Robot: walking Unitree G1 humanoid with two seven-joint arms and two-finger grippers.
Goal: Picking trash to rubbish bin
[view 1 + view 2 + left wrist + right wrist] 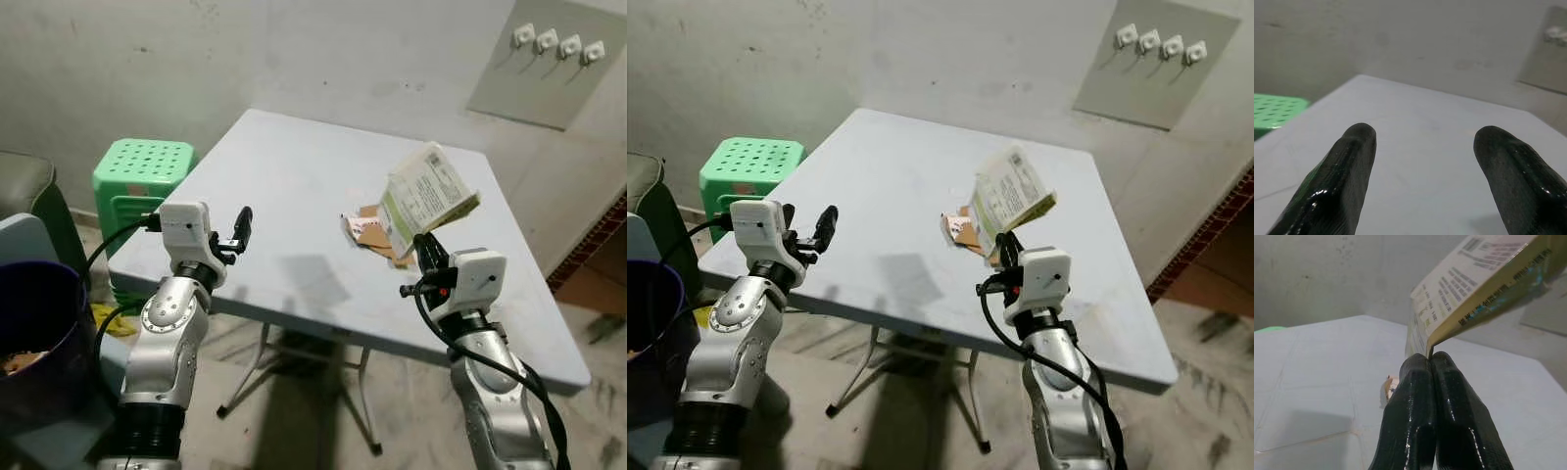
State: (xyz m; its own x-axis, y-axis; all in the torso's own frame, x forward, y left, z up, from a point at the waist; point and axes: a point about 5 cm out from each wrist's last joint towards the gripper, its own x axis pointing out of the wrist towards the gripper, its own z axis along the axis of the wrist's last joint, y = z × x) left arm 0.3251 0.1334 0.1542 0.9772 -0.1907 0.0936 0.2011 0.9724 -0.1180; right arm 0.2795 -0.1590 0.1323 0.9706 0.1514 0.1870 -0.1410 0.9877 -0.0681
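Right pincer (1431, 363) pinching flattened carton (427, 196) above table (284, 196), torn scraps (364, 232), perhaps cardboard, lying beneath, left pincer (1422, 147) hovering spread at near-left edge

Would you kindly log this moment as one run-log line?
right gripper: shut on carton, lifted above table | left gripper: open, empty | scraps: on table | bin: at robot's left

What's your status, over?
Right pincer shut on carton, lifted above table. Left pincer open, empty. Scraps on table. Bin at left.
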